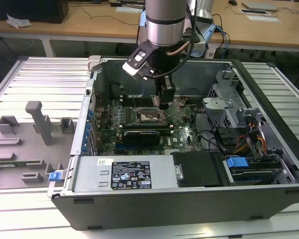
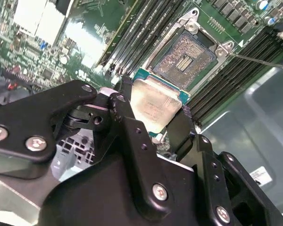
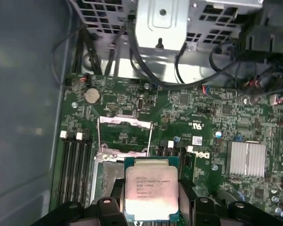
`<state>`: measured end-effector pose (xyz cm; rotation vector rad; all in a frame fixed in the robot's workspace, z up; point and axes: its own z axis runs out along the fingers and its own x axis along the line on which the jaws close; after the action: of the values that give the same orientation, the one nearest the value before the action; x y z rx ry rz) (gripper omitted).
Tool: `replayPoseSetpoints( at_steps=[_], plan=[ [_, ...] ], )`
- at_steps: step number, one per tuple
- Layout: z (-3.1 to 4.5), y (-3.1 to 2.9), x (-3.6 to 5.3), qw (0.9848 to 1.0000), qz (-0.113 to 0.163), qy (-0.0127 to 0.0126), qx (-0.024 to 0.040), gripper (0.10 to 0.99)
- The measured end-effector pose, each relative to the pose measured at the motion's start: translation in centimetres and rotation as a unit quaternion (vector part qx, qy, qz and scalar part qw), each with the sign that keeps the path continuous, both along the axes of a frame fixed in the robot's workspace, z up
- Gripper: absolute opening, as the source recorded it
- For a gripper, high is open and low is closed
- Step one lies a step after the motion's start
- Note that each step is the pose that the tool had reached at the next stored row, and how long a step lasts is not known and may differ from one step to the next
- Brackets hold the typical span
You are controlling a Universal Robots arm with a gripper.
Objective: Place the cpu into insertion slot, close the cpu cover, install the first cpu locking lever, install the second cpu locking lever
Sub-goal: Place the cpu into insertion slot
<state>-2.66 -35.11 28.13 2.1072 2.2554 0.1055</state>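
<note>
I am gripping the cpu [image 3: 151, 190] in my hand [image 1: 164, 103], hovering it close over the open insertion slot [image 2: 188, 59], and I judge this placing step is calling for squaring its edges with that slot.

The arm [image 1: 164, 22] points straight down. Its gripper [image 1: 164, 99] hangs low, black fingers [image 2: 127, 122] pinching the cpu [image 3: 151, 193] from two sides.

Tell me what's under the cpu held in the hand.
The cpu hangs above the green motherboard, close to the open insertion slot. What lies directly beneath is covered by the chip.
</note>
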Motion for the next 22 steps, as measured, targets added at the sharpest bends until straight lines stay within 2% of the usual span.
replayPoseSetpoints(
  at_steps=[3,10,16,22],
  plan=[
    [-0.55,0.01,-0.08,0.9999,-0.013,0.0,-0.0001,0.541],
    [-2.55,0.11,-0.74,0.9999,-0.015,0.0,-0.0008,0.541],
    [-3.8,0.66,-0.91,0.9999,-0.015,0.0,-0.0046,0.541],
    [-4.33,1.26,-1.13,0.9999,-0.015,0.0,-0.0047,0.541]
  ],
)
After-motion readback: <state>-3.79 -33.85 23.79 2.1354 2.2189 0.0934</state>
